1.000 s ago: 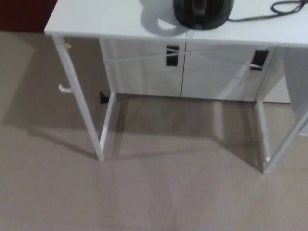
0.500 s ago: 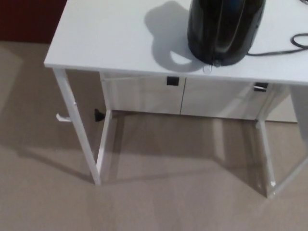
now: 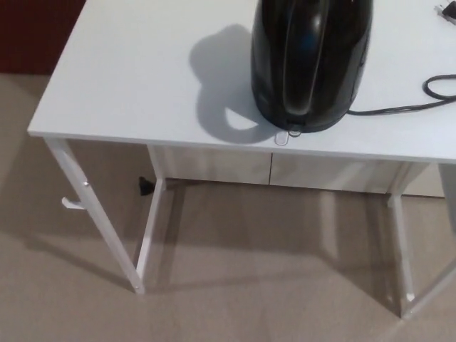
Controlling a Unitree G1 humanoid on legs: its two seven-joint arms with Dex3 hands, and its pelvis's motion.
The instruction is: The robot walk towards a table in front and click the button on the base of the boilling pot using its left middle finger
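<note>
You have the black boiling pot standing upright on the white table, near the table's front edge and toward its right half as you look down from the head view. Its top runs out of the picture, so only the body and lower part show. At the foot of the pot, right at the front, a small clear button tab sticks out from the base and touches the tabletop, just short of the edge. A dark shadow of the pot falls to its left on the table. From the right side of the base a black power cord trails along the tabletop and loops toward the right border. Beneath the table you can see its white legs standing on beige carpet, with a white cabinet behind them. Neither of the robot's hands shows here, so you cannot tell from this view whether they are open or closed.
</note>
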